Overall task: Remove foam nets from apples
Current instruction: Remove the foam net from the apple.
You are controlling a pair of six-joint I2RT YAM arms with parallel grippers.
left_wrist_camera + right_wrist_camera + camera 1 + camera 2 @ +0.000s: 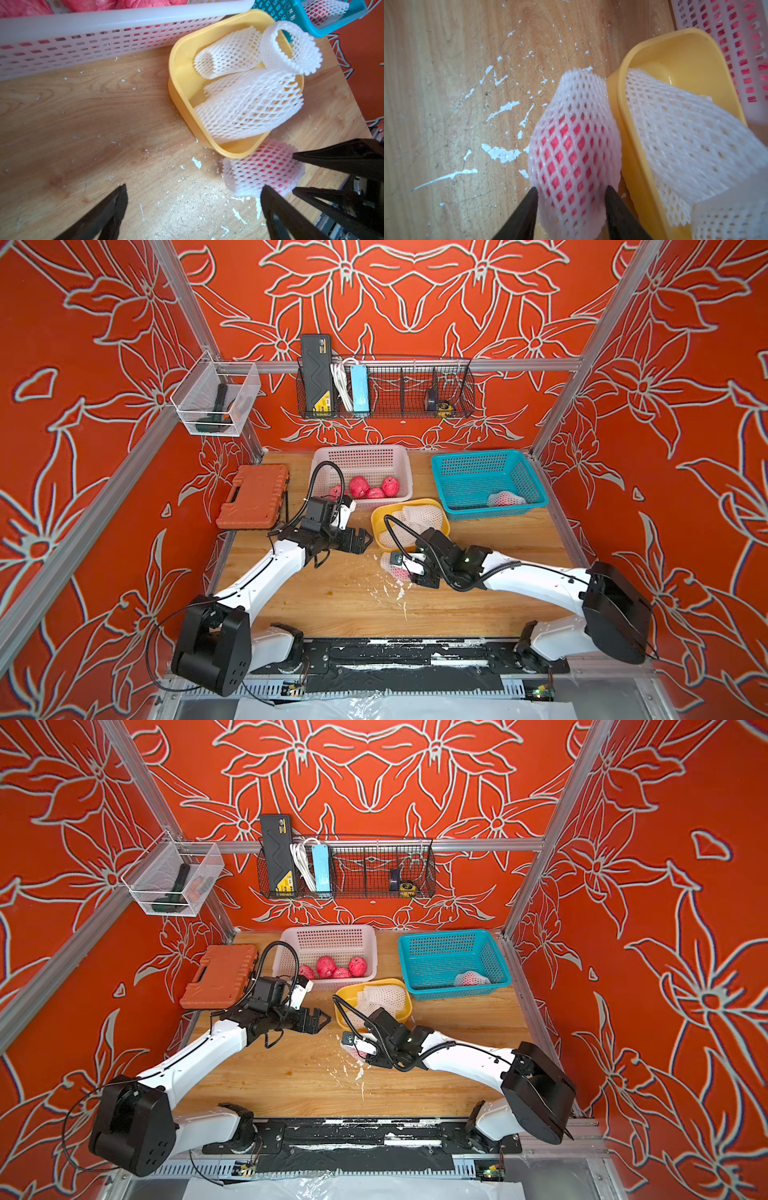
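A foam net with a red apple inside lies on the wooden table against the yellow tub; in both top views it shows partly under the right wrist. My right gripper has a finger pressed on each side of this net. My left gripper hangs open over bare table just left of it, holding nothing. Empty foam nets fill the yellow tub. Several bare apples sit in the white basket. Another netted apple lies in the teal basket.
An orange tool case lies at the table's left edge behind the left arm. White foam flakes are scattered on the wood in front of the grippers. Wire shelves hang on the back wall.
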